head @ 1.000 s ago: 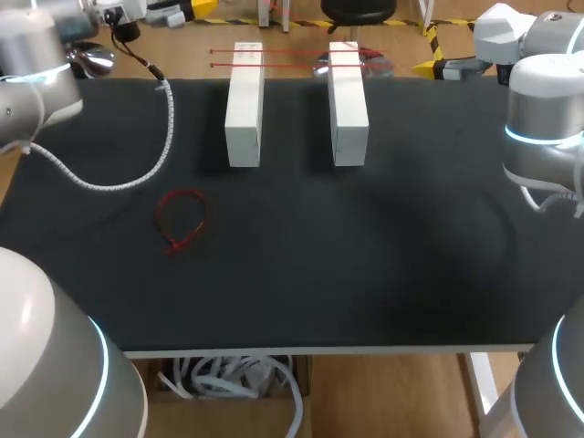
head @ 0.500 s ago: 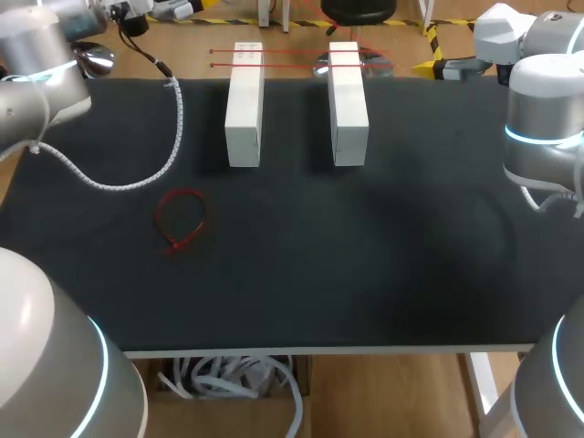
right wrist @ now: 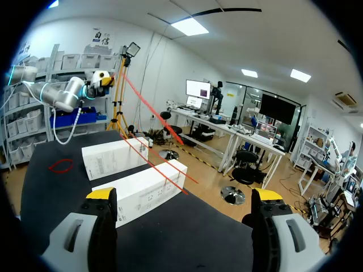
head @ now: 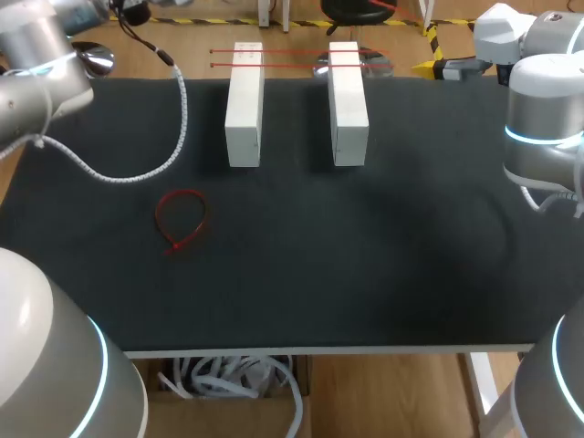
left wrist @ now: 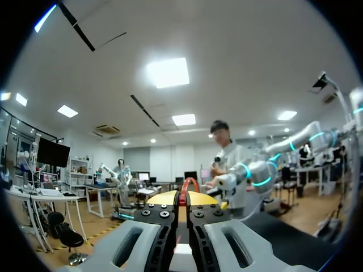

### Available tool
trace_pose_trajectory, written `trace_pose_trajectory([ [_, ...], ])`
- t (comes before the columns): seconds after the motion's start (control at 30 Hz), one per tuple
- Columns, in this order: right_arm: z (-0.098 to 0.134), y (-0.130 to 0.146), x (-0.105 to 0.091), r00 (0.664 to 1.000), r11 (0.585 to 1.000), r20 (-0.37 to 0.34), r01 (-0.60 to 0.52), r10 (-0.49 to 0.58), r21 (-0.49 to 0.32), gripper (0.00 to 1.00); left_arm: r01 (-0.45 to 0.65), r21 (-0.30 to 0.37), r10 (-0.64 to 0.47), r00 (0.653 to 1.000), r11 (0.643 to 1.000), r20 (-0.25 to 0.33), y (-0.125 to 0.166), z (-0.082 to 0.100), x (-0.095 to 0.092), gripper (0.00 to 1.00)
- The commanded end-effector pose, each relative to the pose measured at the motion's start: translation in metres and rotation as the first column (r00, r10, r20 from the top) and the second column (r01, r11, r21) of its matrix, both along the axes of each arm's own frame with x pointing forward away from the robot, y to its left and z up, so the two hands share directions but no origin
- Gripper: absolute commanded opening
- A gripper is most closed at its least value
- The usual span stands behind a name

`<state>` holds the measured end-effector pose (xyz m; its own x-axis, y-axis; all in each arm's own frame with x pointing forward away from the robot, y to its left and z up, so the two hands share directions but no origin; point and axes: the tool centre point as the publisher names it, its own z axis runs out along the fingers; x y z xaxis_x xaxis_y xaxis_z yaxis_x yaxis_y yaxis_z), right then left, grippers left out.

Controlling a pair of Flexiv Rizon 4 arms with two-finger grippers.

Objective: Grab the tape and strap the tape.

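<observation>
- Fingers of your left gripper (left wrist: 184,198) stand very narrow and pinch a red strip (left wrist: 186,186), which curves up between the yellow tips. Most of the strip is in plain view, stretching out long from the fingers.
- In the head view this gripper is cut off at the far left corner. You see only the left arm (head: 36,55) and its white coiled cable (head: 173,119).
- Your right gripper (right wrist: 184,195) has its fingers wide apart and touches no object.
- The left white box (head: 244,105) and the right white box (head: 348,102) lie side by side, apart. Both are long, smooth and closed, so the inside is hidden.
- Two thin red lines (head: 301,52) cross the far ends of both boxes. You cannot tell their material.
- The red tape loop (head: 180,219) is thin and drop-shaped. It lies flat on the black table cloth (head: 365,274), near the left white box and well apart from both grippers.
</observation>
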<state>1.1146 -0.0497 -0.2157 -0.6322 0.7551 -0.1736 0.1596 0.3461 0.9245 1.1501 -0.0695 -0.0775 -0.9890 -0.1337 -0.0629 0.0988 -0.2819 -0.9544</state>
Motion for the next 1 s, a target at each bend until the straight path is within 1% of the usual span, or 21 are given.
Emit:
trace_pose_trajectory([
  [0.03, 0.0, 0.0, 0.0, 1.0, 1.0, 0.0, 0.0, 0.0, 0.0, 1.0, 0.013, -0.003, -0.013, 1.0, 1.0, 0.022, 0.002, 0.003, 0.004, 0.0],
  [0.13, 0.0, 0.0, 0.0, 1.0, 1.0, 0.0, 0.0, 0.0, 0.0, 1.0, 0.009, -0.004, -0.008, 0.999, 1.0, 0.049, 0.002, 0.007, 0.002, 0.0],
  [0.37, 0.0, 0.0, 0.0, 1.0, 1.0, 0.0, 0.0, 0.0, 0.0, 1.0, 0.002, -0.014, -0.001, 0.998, 1.0, 0.068, 0.003, 0.014, -0.001, 0.0],
  [0.5, 0.0, 0.0, 0.0, 1.0, 1.0, 0.0, 0.0, 0.0, 0.0, 1.0, -0.008, -0.004, 0.009, 0.999, 1.0, 0.051, 0.003, 0.016, -0.003, 0.0],
  [0.63, 0.0, 0.0, 0.0, 1.0, 1.0, 0.0, 0.0, 0.0, 0.0, 1.0, -0.013, 0.013, 0.012, 0.999, 1.0, 0.05, 0.004, 0.015, -0.004, 0.0],
  [0.9, 0.0, 0.0, 0.0, 1.0, 1.0, 0.0, 0.0, 0.0, 0.0, 1.0, 0.015, -0.004, -0.015, 0.999, 1.0, 0.031, 0.005, 0.013, -0.005, 0.0],
  [1.0, 0.0, 0.0, 0.0, 1.0, 1.0, 0.0, 0.0, 0.0, 0.0, 1.0, 0.027, -0.007, -0.027, 0.999, 1.0, 0.039, 0.005, 0.012, -0.006, 0.0],
])
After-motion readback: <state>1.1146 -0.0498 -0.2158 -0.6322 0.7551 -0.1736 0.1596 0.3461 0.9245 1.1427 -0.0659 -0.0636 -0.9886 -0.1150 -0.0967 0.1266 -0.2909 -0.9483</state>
